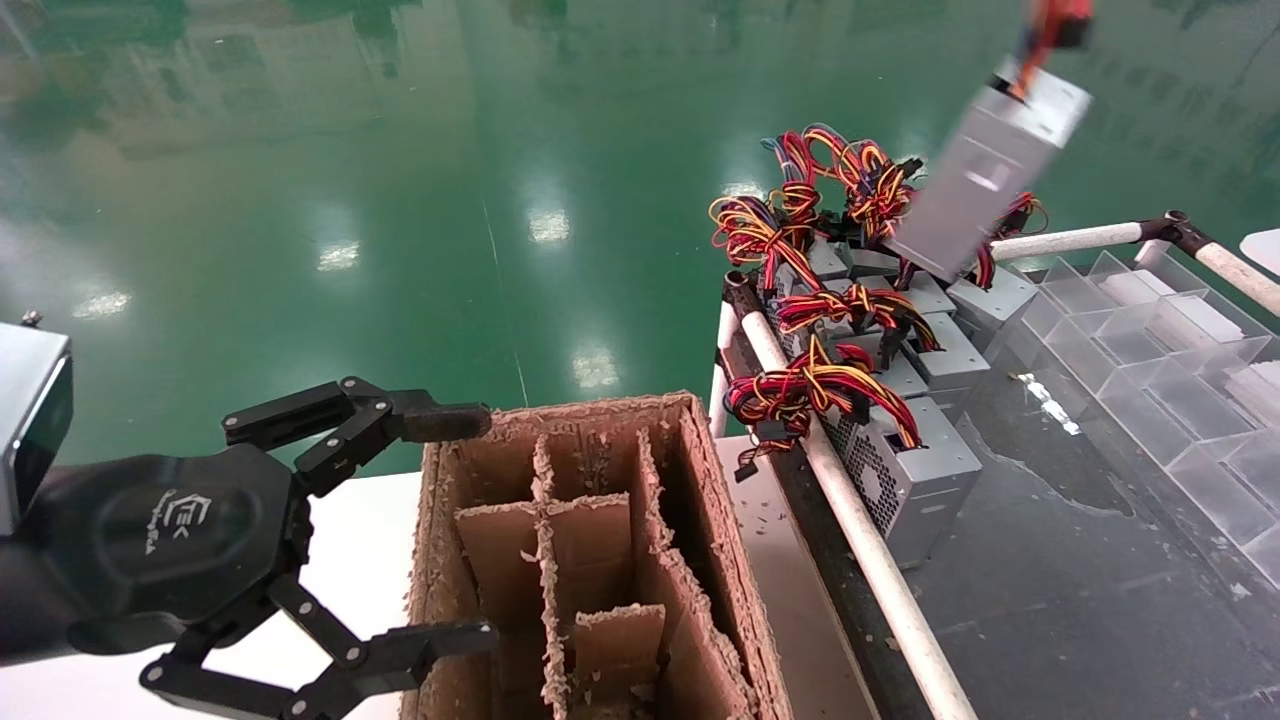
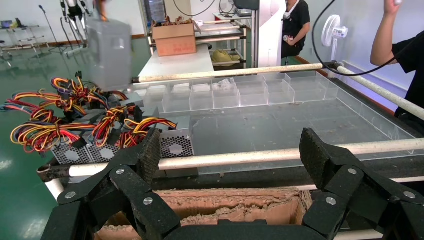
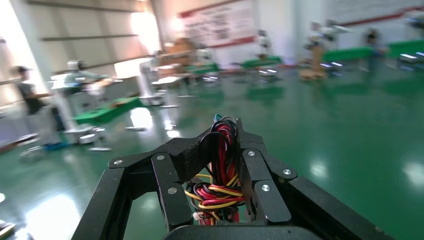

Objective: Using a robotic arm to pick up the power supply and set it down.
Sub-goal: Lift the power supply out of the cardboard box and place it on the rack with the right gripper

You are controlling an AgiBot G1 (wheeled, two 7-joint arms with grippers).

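The power supply, a grey metal box, hangs tilted in the air above the row of other units; the left wrist view shows it as a grey box at the far side. It dangles from its red, yellow and black wire bundle, and my right gripper is shut on that bundle. In the head view only the bundle's lower end shows at the upper edge. My left gripper is parked low on the left beside the cardboard box, wide open and holding nothing.
A worn cardboard box with dividers stands in front. Several similar units with wire bundles lie along a white rail on a dark bench. Clear plastic compartments line the right. A person stands beyond the bench.
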